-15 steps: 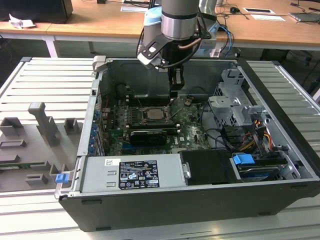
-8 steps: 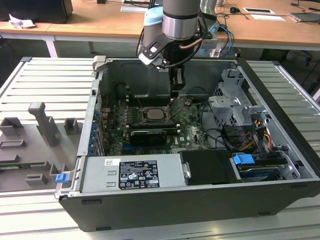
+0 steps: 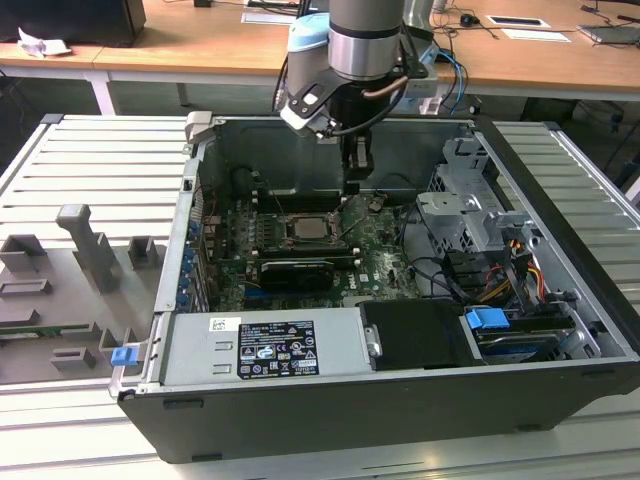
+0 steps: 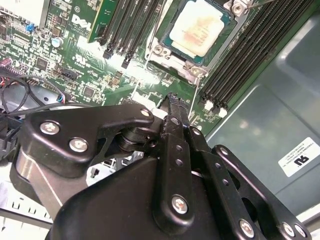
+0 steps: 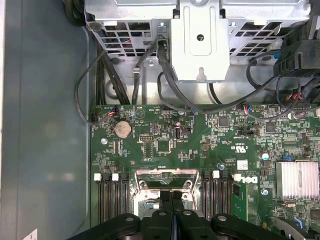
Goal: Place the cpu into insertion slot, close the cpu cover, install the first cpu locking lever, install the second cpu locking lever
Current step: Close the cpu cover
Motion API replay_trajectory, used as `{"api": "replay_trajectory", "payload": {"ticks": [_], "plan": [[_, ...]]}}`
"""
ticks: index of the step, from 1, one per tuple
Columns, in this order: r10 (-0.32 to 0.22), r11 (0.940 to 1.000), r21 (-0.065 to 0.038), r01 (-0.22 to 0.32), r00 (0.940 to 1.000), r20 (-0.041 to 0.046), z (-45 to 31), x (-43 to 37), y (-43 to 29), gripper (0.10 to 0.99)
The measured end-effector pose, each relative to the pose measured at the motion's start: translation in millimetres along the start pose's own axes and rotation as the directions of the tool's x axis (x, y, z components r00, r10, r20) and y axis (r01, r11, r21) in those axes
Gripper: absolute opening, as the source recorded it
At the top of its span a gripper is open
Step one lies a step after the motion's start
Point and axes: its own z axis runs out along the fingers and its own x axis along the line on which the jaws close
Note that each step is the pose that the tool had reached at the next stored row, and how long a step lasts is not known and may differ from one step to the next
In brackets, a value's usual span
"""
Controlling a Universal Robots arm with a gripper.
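Exterior view: the black metal fingers (image 3: 357, 160) hang inside the open dark computer case (image 3: 560, 300). Second wrist view: they are clenched together, empty; the pale silver-beige square cpu (image 4: 200, 25) lies in the grey-rimmed square insertion slot (image 4: 172, 62). First wrist view: the slot sits near the fingertips.

Slatted table (image 3: 70, 170), open computer case (image 3: 330, 415), grey fixtures (image 3: 88, 245)

In the exterior view, looks down into the open case (image 3: 270, 150) from well apart from the insertion slot (image 3: 305, 228). In both wrist views, looks past the gripper (image 4: 172, 97) (image 5: 171, 194) from near the insertion slot (image 4: 172, 64) (image 5: 161, 176), at 2 angles; shares that slot with the exterior view.
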Motion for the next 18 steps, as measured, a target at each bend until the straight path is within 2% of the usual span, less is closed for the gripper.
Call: {"api": "replay_trajectory", "payload": {"ticks": [9,12,18], "plan": [[0.0,1.0,0.0,0.0,1.0,0.0,0.3,0.4,4.1,0.106],[0.0,1.0,0.001,0.0,1.0,0.0,0.7,1.1,10.5,0.106],[0.0,1.0,0.003,0.0,1.0,0.0002,1.2,1.9,18.5,0.106]]}}
